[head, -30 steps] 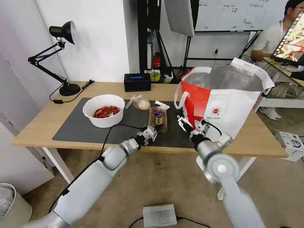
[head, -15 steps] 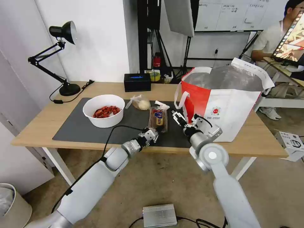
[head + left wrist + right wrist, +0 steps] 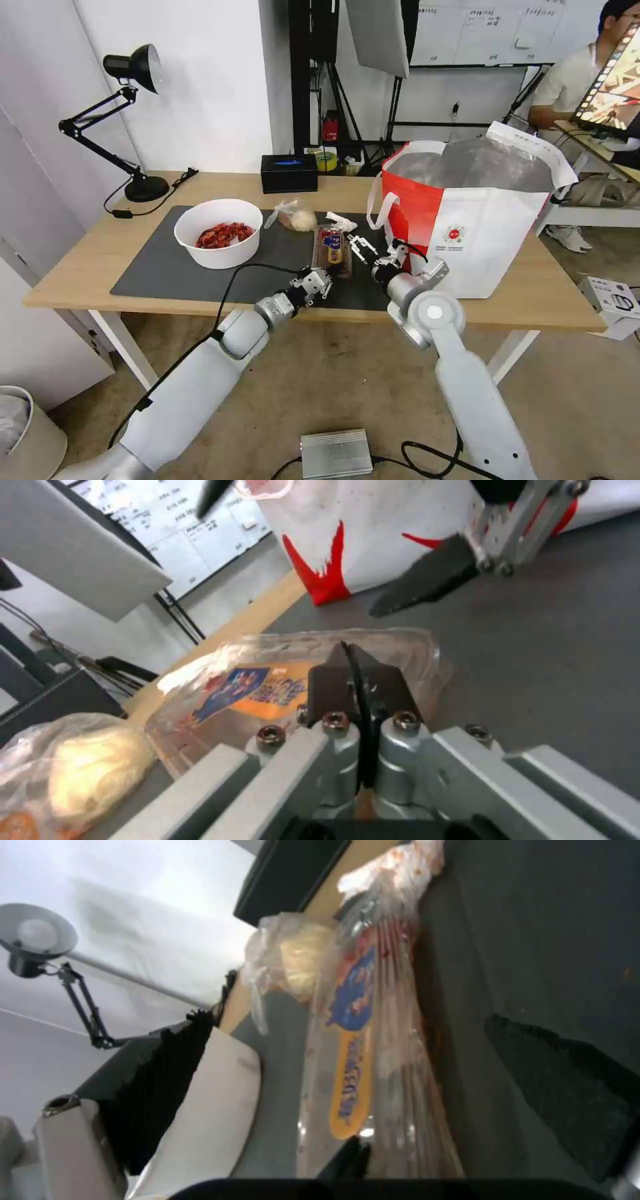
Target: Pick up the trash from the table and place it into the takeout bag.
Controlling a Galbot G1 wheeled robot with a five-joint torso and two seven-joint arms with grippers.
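The clear plastic tray (image 3: 333, 247) lies on the dark mat (image 3: 173, 273) of the table (image 3: 80, 267). My left gripper (image 3: 323, 275) is shut, its tips (image 3: 353, 665) touching the tray's near end. My right gripper (image 3: 362, 248) stands open just right of the tray, between it and the takeout bag (image 3: 487, 227). From its wrist the tray (image 3: 380, 1040) lies ahead between the spread fingers (image 3: 567, 1080). A white bowl of red shells (image 3: 219, 233) sits to the left. The clear bag with a beige lump (image 3: 298, 218) and the crumpled tissue (image 3: 341, 222) lie behind the tray.
A black desk lamp (image 3: 133, 120) stands at the back left corner and a black tissue box (image 3: 289, 173) at the back edge. The tall takeout bag fills the table's right part. A metal box (image 3: 335, 453) lies on the floor near my base.
My right gripper has moved left and forward from in front of the takeout bag to beside the tray, staying open. The left gripper has barely moved.
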